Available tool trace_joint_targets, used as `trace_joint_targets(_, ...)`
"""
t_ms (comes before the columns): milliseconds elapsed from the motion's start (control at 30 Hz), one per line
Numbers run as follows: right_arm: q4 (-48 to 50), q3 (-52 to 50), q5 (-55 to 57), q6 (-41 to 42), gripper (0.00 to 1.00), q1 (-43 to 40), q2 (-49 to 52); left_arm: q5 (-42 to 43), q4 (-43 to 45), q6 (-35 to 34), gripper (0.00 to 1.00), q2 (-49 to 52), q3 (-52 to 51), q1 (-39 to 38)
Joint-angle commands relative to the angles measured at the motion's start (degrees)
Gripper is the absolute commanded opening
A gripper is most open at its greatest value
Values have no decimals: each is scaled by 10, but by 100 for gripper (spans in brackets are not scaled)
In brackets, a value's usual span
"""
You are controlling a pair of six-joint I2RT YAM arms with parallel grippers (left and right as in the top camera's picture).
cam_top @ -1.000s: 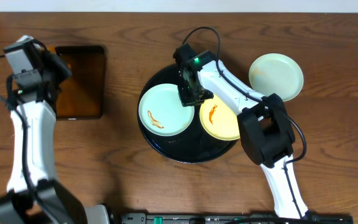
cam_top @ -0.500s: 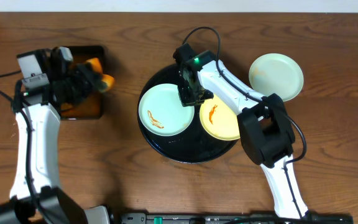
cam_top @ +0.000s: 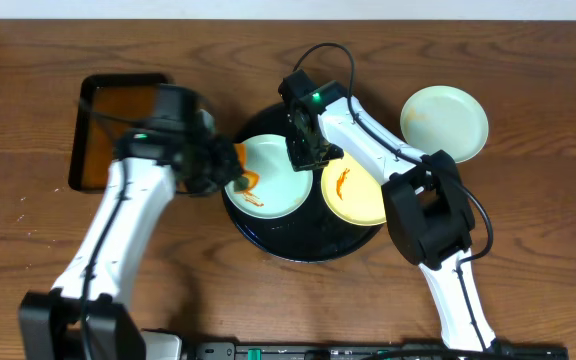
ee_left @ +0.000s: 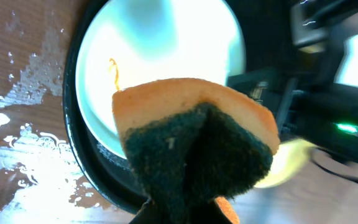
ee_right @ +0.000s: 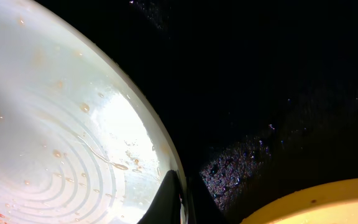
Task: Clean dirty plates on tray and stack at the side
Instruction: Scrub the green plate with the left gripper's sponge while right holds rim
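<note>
Brown wooden table (cam_top: 528, 60) fills the view, with a large round glossy black tray (cam_top: 298, 245) in the middle. A second ago the left gripper (cam_top: 223, 165) was over the small black rectangular tray of brown liquid (cam_top: 118, 130), off to the left of the round tray. Now it has swung across to the round tray's left edge. It is squeezing an orange sponge with a dark green scrubby side (ee_left: 191, 124), and I think scrubbing is about to start.

The right gripper (cam_top: 310, 152) has not moved. Its fingers are pressed together on the rim of the pale mint-blue plate with the orange smear (cam_top: 273, 180), and it looks like it is holding it steady.

The round tray holds two dirty plates: that mint one on its left side, and a pale yellow plate with an orange smear (cam_top: 358, 195) on its right side. A second mint-blue plate (cam_top: 445, 122) sits on the wood, off the round tray to its upper right, and it looks mostly clean.
</note>
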Motion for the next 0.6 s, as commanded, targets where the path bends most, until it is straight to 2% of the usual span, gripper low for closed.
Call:
trace_joint_targets(0, 5, -2, 18, 0, 1, 10, 4, -101, 15, -83, 8, 30, 4, -38)
trace_joint_targets(167, 5, -2, 13, 5, 1, 10, 4, -101, 77, -90, 7, 84, 4, -63)
trace_joint_targets(300, 5, -2, 7, 5, 1, 10, 4, -101, 120, -124, 7, 135, 4, -63)
trace_joint_targets(567, 7, -2, 7, 5, 1, 10, 4, -96, 149, -133, 8, 193, 4, -84)
